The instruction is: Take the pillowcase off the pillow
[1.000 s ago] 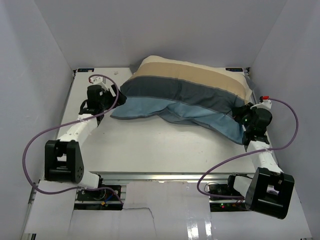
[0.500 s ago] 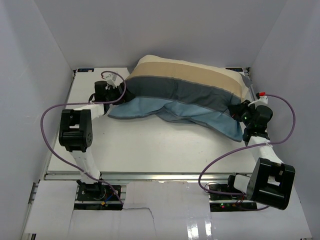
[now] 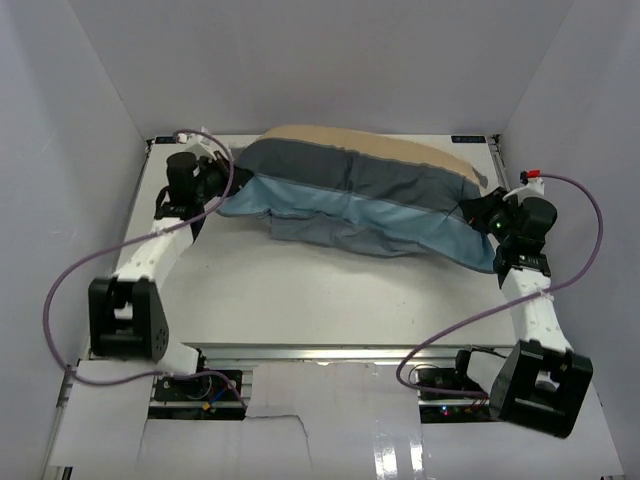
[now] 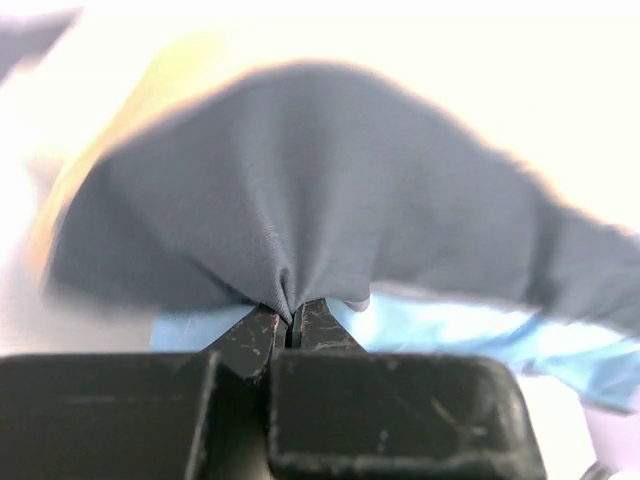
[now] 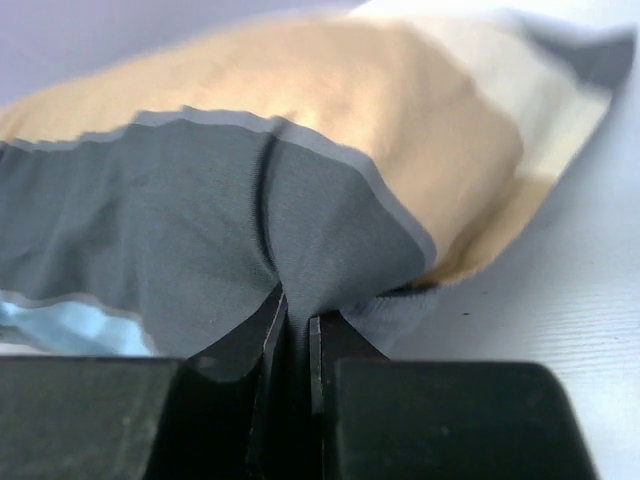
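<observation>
Jaws are shut on cloth at both ends: the left jaws pinch a pucker of the pillowcase (image 3: 350, 195), the right jaws another. It lies stuffed across the far tabletop (image 3: 300, 295), the pillow unseen inside. Both pinches look thin, so a hard tug may slip free or drag the pillow along too.

Soft matt cloth pillowcase (image 3: 350, 195), finely textured matt white table (image 3: 300, 290), scuffed black plastic left gripper (image 4: 292, 322)
</observation>
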`<state>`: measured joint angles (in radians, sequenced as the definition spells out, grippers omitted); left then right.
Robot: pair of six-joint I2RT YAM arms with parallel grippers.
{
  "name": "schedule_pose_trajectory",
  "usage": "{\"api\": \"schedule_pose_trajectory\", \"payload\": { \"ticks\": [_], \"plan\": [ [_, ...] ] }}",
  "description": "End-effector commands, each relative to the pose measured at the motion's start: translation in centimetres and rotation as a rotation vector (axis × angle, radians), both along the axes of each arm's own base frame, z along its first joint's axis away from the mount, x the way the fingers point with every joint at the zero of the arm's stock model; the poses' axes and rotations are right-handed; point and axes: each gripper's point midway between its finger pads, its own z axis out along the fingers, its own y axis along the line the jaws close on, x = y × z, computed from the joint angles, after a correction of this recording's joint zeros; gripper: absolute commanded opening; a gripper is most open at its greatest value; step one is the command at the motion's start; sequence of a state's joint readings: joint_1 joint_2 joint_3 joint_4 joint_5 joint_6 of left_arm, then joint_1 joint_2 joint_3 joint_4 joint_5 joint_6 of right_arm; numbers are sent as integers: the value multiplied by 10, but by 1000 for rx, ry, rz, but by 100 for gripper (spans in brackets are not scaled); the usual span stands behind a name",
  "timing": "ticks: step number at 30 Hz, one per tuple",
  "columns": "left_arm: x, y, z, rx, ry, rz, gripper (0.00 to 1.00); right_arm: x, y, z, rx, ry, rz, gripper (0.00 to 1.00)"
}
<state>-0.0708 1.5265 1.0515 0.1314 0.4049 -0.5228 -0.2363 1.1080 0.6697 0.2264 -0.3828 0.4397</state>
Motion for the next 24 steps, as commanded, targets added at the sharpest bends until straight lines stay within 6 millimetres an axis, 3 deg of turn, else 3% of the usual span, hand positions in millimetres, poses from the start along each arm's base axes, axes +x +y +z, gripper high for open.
{"api": "schedule_pose_trajectory", "payload": {
  "ticks": [1, 2, 3, 4, 5, 6, 7, 9, 10, 11, 13, 14, 17, 19, 21, 23, 24],
  "plan": [
    [-55, 3, 129, -117, -243, 76, 0, -32, 20, 111, -46, -260, 51, 8],
    [-68, -1, 143, -129, -268, 60, 0, -41, 22, 121, -52, -284, 52, 8],
    [-92, 0, 169, -142, -329, 55, 0, -51, 24, 125, -50, -285, 51, 8],
    [-104, -1, 173, -160, -316, 55, 0, -66, 26, 144, -51, -332, 35, 8],
    [-114, 0, 180, -168, -327, 60, 0, -75, 27, 150, -47, -340, 29, 8],
    [-123, 3, 182, -175, -315, 76, 0, -83, 28, 144, -30, -305, 18, 8],
    [-141, 8, 188, -193, -304, 97, 0, -97, 27, 153, -26, -330, -11, 8],
    [-158, 16, 193, -208, -312, 139, 0, -111, 24, 156, 2, -320, -63, 8],
    [-167, 18, 190, -223, -304, 150, 0, -119, 21, 148, 19, -285, -92, 8],
    [-188, 21, 201, -270, -339, 156, 0, -132, 20, 156, 20, -323, -119, 8],
    [-208, 25, 204, -314, -361, 172, 0, -145, 22, 150, 35, -305, -125, 8],
    [-226, 30, 207, -336, -375, 187, 0, -155, 25, 154, 35, -319, -122, 8],
    [-253, 32, 210, -418, -365, 188, 0, -172, 34, 158, 35, -307, -85, 8],
    [-253, 36, 205, -416, -351, 217, 0, -173, 34, 162, 29, -310, -86, 8],
    [-234, 42, 185, -377, -303, 273, 0, -158, 28, 153, 40, -285, -113, 8],
    [-209, 49, 166, -341, -255, 339, 0, -131, 24, 140, 69, -235, -105, 8],
    [-186, 48, 148, -298, -196, 351, 0, -118, 23, 127, 85, -195, -99, 8]
  ]
}}
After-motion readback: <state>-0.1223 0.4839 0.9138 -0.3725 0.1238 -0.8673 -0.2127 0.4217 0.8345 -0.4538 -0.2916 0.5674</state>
